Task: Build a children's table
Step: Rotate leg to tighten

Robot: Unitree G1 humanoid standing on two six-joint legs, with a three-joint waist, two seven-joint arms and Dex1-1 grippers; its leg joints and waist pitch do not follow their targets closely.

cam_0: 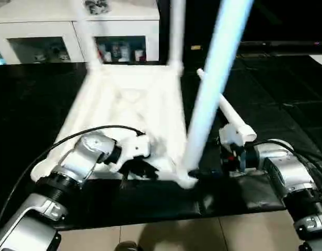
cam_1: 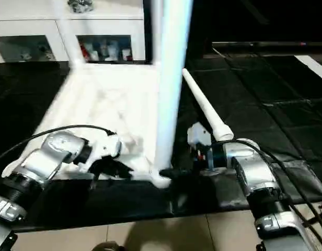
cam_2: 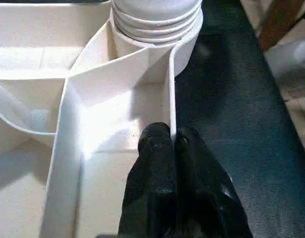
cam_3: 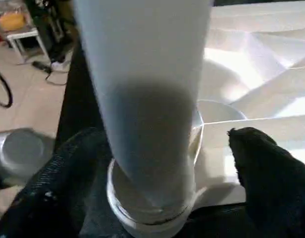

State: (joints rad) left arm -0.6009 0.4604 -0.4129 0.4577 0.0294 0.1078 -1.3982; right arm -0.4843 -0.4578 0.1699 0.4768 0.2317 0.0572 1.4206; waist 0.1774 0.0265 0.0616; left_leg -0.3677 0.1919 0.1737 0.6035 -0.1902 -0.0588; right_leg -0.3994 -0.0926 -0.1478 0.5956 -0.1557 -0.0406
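The white tabletop (cam_0: pixel 135 99) lies upside down on the black mat, ribs up. A tapered white leg (cam_0: pixel 213 78) stands in its near right corner socket (cam_3: pixel 152 208). Another leg (cam_0: pixel 176 31) rises at the far right corner, and a blurred one (cam_1: pixel 73 47) at the far left. One loose leg (cam_0: pixel 226 112) lies on the mat to the right. My left gripper (cam_0: pixel 137 170) is shut on the tabletop's near rim wall (cam_2: pixel 171 99). My right gripper (cam_0: pixel 200 175) is open around the base of the near right leg, one finger (cam_3: pixel 271 183) apart from it.
A white glass-door cabinet (cam_0: pixel 46 31) stands behind the tabletop. The black mat (cam_0: pixel 276 94) spreads to the right, and its near edge meets the beige tile floor (cam_0: pixel 176 235). In the right wrist view, cables and a small stool (cam_3: pixel 24 34) are on the floor.
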